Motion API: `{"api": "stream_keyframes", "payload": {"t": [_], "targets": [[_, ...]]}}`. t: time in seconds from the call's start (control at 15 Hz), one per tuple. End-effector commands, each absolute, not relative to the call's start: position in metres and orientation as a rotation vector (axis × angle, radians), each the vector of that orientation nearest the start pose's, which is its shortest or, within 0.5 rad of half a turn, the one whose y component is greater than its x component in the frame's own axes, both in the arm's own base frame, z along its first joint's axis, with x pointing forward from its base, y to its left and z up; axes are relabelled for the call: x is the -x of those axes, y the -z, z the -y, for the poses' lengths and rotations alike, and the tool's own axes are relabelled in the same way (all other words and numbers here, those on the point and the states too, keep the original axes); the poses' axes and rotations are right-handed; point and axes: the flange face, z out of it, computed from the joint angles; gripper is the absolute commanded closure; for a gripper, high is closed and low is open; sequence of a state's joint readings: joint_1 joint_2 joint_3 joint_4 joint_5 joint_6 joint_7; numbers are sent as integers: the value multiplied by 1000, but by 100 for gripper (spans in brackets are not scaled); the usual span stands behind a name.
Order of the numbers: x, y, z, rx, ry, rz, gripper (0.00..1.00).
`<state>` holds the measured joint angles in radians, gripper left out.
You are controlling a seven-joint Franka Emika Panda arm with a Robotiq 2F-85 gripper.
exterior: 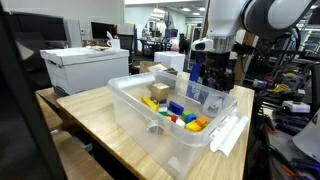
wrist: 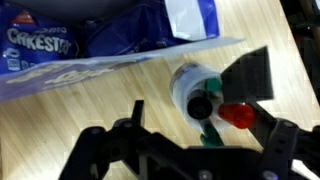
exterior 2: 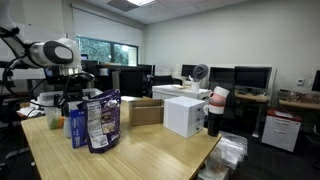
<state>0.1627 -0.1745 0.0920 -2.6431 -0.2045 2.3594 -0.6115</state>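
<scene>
My gripper (wrist: 195,98) is open and points down over a wooden table (wrist: 80,110). Seen from above, a small white cup holding black, red and green markers stands between the fingers; I see no contact with either one. A blue Cakesters snack bag (wrist: 110,35) stands just behind the cup. In an exterior view the gripper (exterior 2: 72,102) hangs above the cup (exterior 2: 78,128), with the bag (exterior 2: 102,122) next to it. In an exterior view the gripper (exterior: 206,75) is behind a clear bin, over the bag (exterior: 198,93).
A clear plastic bin (exterior: 135,105) holding several coloured toy blocks (exterior: 178,112) takes up much of the table, its latch hanging open at the side. A white box (exterior: 85,65) and a cardboard box (exterior 2: 147,110) stand nearby. Desks and monitors fill the room behind.
</scene>
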Motion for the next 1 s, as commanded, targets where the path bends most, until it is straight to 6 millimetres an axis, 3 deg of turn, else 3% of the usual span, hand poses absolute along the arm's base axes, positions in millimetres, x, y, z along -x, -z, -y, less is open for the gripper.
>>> {"api": "stream_keyframes", "payload": {"t": [0.0,0.6,0.93], "targets": [[-390,-322,-103,2843,-204,1580,0],[-388,-365,-109,2857,-205,1487,0],[-390,-384,-102,2995,-242,1328,0]]}}
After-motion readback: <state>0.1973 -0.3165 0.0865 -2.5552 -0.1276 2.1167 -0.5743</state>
